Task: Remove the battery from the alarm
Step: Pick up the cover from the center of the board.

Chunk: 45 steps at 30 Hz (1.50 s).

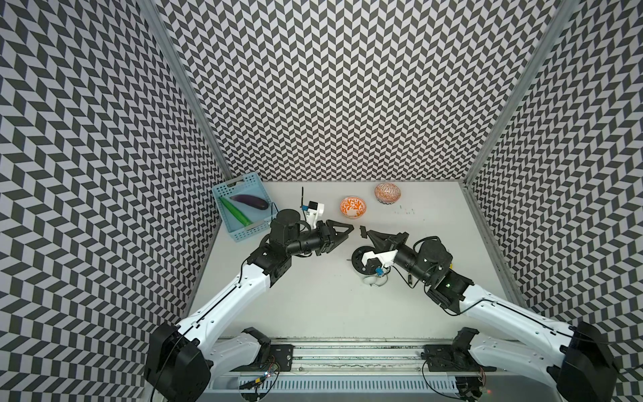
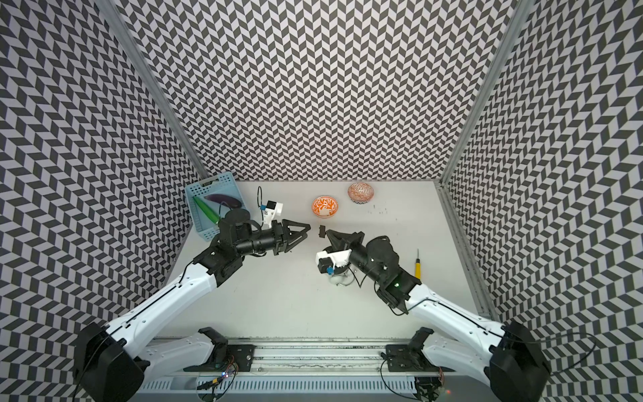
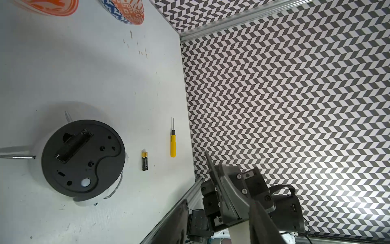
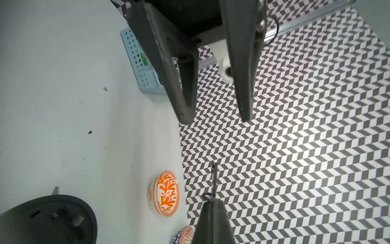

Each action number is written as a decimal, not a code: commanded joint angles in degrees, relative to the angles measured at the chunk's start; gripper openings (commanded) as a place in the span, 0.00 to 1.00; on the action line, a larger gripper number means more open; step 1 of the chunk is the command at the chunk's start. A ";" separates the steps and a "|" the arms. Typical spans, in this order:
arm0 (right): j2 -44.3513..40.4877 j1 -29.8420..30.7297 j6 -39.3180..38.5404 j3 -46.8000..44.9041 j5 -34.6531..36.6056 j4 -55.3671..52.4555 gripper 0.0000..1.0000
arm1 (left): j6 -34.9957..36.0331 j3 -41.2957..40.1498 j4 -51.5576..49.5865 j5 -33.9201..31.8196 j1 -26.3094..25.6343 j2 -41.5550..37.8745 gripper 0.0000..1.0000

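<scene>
The alarm (image 3: 84, 160) lies face down mid-table with its round black back up and its battery bay (image 3: 73, 146) empty; the top views show it partly under my right wrist (image 1: 358, 259). The battery (image 3: 144, 161), black with a gold end, rests on the table between the alarm and a yellow screwdriver. My right gripper (image 1: 367, 232) hovers beyond the alarm, shut on a small flat black cover piece (image 1: 363, 231), seen edge-on in the right wrist view (image 4: 214, 179). My left gripper (image 1: 349, 232) faces it a short gap away, open and holding nothing, its fingers (image 4: 185, 114) well apart.
The yellow-handled screwdriver (image 2: 417, 266) lies near the right wall. Two orange-patterned bowls (image 1: 352, 207) (image 1: 388, 193) stand at the back. A light-blue basket (image 1: 240, 209) with an eggplant and a cucumber sits back left. Small specks (image 1: 403, 209) dot the table by the bowls.
</scene>
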 commanded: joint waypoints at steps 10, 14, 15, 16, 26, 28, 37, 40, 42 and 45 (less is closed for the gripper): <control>0.95 2.51 -11.78 -2.01 2.94 10.45 0.00 | -0.25 4.41 2.36 5.41 -0.48 4.77 0.38; 1.56 3.23 -12.35 -2.23 3.25 11.08 0.00 | 1.12 6.53 1.33 6.57 -0.98 6.35 0.33; 1.69 3.39 -12.42 -2.18 3.52 11.41 0.00 | 1.58 6.95 0.65 6.63 -1.22 6.61 0.32; 1.96 3.52 -12.64 -2.19 3.49 11.61 0.00 | 1.89 7.16 0.38 6.80 -1.54 6.99 0.30; 1.83 4.41 -10.85 -2.02 5.50 9.93 0.04 | 3.08 6.61 -0.82 5.86 -1.62 6.87 0.00; 0.58 4.40 -5.53 -1.18 6.77 7.70 0.18 | 4.74 6.16 -0.86 4.73 -1.29 6.20 0.00; -5.53 -2.23 49.33 12.47 -9.39 -13.90 0.49 | 8.98 -2.34 16.49 -4.53 -0.72 0.89 0.00; -4.85 -11.65 73.99 14.63 -21.98 -13.47 0.51 | 6.83 -3.95 22.24 -5.64 -0.82 0.86 0.00; -2.42 -17.98 91.87 14.43 -32.99 -8.84 0.48 | 6.10 -4.03 24.87 -6.08 -1.08 1.08 0.00; 3.28 -21.00 111.87 13.44 -46.66 3.06 0.44 | 5.55 -3.66 26.22 -7.19 -1.35 1.28 0.00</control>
